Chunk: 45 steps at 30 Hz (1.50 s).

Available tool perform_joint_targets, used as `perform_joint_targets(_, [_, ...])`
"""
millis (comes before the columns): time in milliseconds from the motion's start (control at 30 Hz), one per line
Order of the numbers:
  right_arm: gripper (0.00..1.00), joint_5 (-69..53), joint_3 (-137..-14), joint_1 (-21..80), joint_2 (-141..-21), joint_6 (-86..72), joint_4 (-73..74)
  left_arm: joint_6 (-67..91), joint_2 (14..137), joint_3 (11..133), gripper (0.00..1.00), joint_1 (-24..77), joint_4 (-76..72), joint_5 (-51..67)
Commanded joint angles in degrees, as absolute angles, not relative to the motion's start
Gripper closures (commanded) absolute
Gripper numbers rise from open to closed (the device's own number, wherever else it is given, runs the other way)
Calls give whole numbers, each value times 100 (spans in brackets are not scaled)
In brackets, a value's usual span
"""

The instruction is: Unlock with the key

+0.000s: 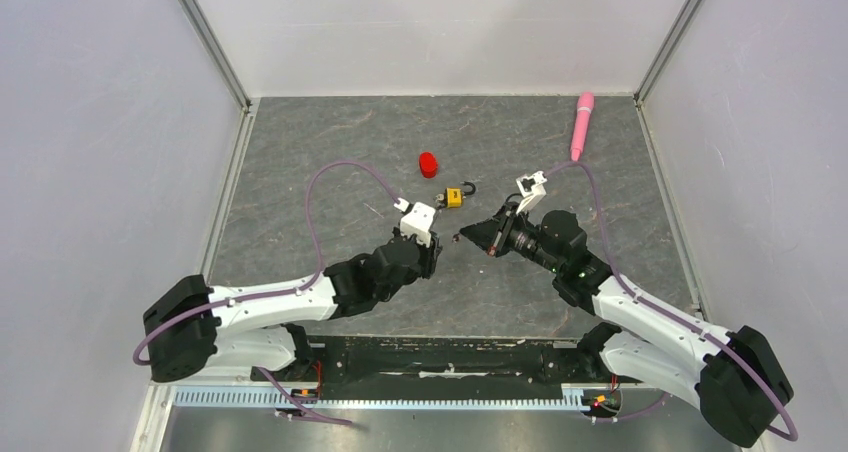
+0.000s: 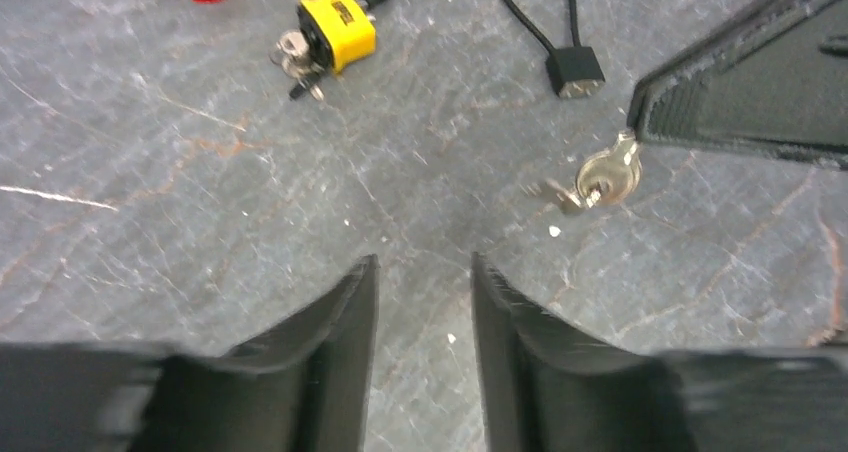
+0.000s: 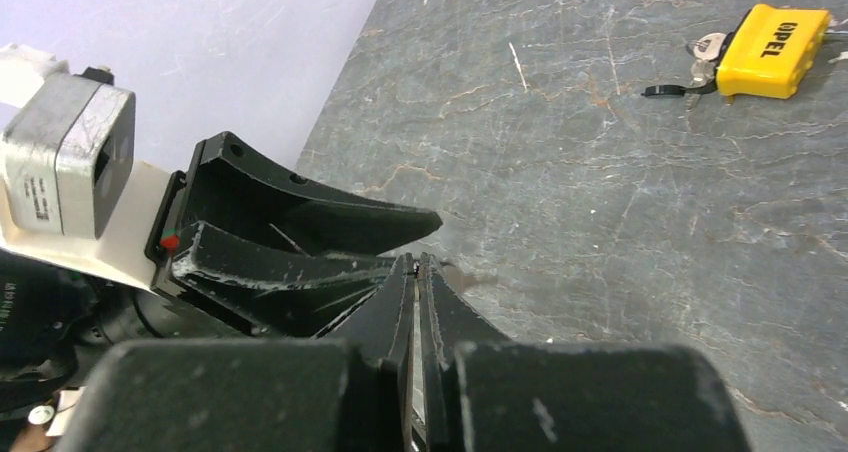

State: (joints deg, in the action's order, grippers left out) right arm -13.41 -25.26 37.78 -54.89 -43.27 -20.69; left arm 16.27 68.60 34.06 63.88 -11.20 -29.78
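thin silvery metal key (image 2: 598, 179) pinched by black right tool (image 2: 637, 134)

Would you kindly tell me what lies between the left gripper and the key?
Nothing: in the left wrist view, only bare table separates the left gripper from the key, which the right gripper pinches.

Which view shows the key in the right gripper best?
The left wrist view: the key sticks out past the tip of the right gripper, bright and sharp, with its round head and blade both visible. The top external view gives only a dark speck at that tip. In the right wrist view, the shut gripper hides nearly all of it.
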Motion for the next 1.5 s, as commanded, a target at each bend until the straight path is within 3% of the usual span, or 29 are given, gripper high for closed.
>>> perform_joint_targets(0, [100,-1203,-2669,3810,-5453,-3781,-2155,3577,6535,3745,45,6396,146,-2602])
perform_joint_targets(100, [100,-1034,-2691,3807,-5573,-3576,-2147,4360,6367,3770,33,6340,661,-2443])
perform_joint_targets(167, [100,-1048,-2751,3805,-5801,-3378,-2087,4645,6254,3832,31,6242,1118,-2498])
perform_joint_targets(333, [100,-1028,-2892,3806,-6573,-2547,-2102,4918,5900,3971,29,5798,2252,-2710])
perform_joint_targets(600, [100,203,-2941,4052,-7147,-1041,-1996,4992,5122,3739,28,5180,3023,-2739])
perform_joint_targets(1133, [93,1798,-3137,6484,-8030,-372,-1394,4805,4533,3750,28,5001,3459,-3119])
perform_joint_targets(1200, [88,1779,-3279,6699,-8081,-551,-1158,4808,4510,3746,28,5001,3476,-3096])
perform_joint_targets(1267, [72,1557,-3389,6766,-8033,-739,-963,4799,4498,3744,28,5001,3502,-3072])
perform_joint_targets(1333, [65,1384,-3468,6768,-7903,-919,-763,4790,4496,3740,28,5001,3508,-3044])
perform_joint_targets(1467, [60,1637,-3650,6665,-7597,-1169,-92,4689,4546,3767,28,5001,3450,-2879])
